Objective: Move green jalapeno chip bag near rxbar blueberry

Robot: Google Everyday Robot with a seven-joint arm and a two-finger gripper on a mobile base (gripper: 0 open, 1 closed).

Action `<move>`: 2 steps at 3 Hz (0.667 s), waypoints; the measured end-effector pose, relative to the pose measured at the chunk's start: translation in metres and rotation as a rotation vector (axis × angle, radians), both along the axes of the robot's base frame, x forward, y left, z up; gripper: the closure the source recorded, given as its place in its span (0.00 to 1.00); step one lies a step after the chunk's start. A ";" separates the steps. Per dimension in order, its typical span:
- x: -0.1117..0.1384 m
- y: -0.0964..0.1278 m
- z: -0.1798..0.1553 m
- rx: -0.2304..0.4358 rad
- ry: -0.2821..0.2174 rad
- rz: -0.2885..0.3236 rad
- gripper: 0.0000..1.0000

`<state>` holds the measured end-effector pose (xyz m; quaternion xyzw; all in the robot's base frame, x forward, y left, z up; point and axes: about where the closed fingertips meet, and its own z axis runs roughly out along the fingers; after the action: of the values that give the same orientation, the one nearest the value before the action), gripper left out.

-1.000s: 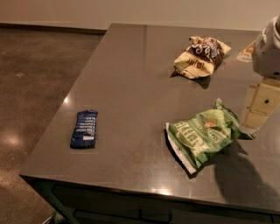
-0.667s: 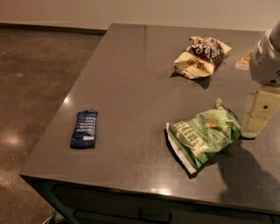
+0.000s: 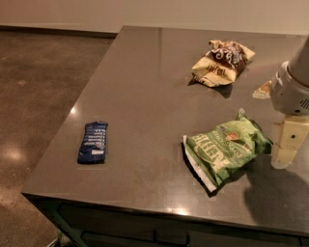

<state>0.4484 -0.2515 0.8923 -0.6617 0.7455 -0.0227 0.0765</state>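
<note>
The desk (image 3: 145, 91) is a broad, dark grey-brown slab with a smooth, slightly glossy top. Small highlights sit near its left edge and along its near edge. Beneath the near edge a dark frame runs across, with a slanted leg (image 3: 62, 226) at the near-left corner. To the left lies a polished brown concrete floor (image 3: 34, 96) with soft light patches. A pale wall (image 3: 145, 10) with a dark baseboard closes the far side of the room.

The green jalapeno chip bag (image 3: 227, 152) lies flat on the near right part of the desk, white-edged end toward the near side, casting a shadow beneath it. The rxbar blueberry (image 3: 93, 142) lies flat near the left edge, well apart from the bag, with bare desktop between them. A tan-and-brown chip bag (image 3: 221, 62) sits crumpled on the far right. A small pale finger of the tool shows to its right, partly hidden by the arm's rounded grey-white housing (image 3: 289, 87).

The tool (image 3: 288, 144) hangs from that housing at the right edge, just right of the green bag's right corner and low over the desk. It is fully open; whether it touches the bag cannot be told.
</note>
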 end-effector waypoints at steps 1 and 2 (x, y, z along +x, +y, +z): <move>-0.006 0.001 -0.012 -0.003 0.027 0.029 0.00; -0.010 0.013 -0.021 0.008 0.026 0.047 0.00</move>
<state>0.4386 -0.2387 0.8708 -0.6791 0.7306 -0.0095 0.0701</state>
